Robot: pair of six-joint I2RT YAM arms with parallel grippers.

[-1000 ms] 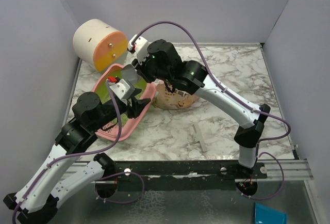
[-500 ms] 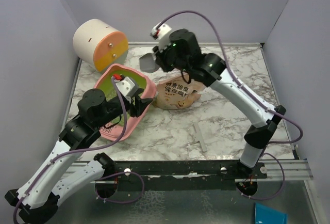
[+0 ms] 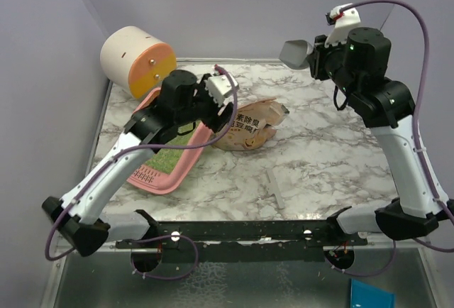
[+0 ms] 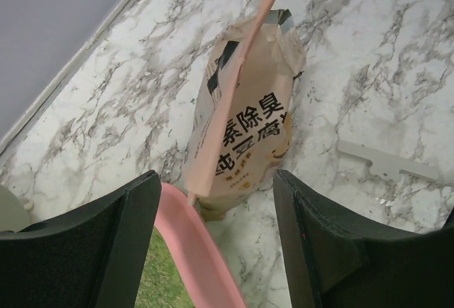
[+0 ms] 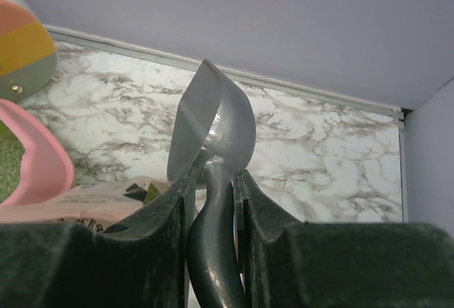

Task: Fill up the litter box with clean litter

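The left gripper [image 4: 216, 180] is released, jaws wide apart, hovering above the right rim of the litter box [image 3: 152, 177] and the paper bag [image 3: 248, 127] lying just beside it. The litter box sits at the left of the table [image 3: 319, 152], with greenish litter [image 3: 167, 155] across its bottom. The right gripper [image 5: 213, 180] grasps a grey scoop [image 5: 213, 120] by the handle (raised well above the table's far side).

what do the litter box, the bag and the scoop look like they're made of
The litter box: moulded plastic, smooth pink with a slight sheen, going by its rounded rim and slotted grille. The bag: matte tan paper, creased and printed, possibly lined. The scoop: smooth grey with soft highlights, likely plastic, though metal cannot be ruled out.
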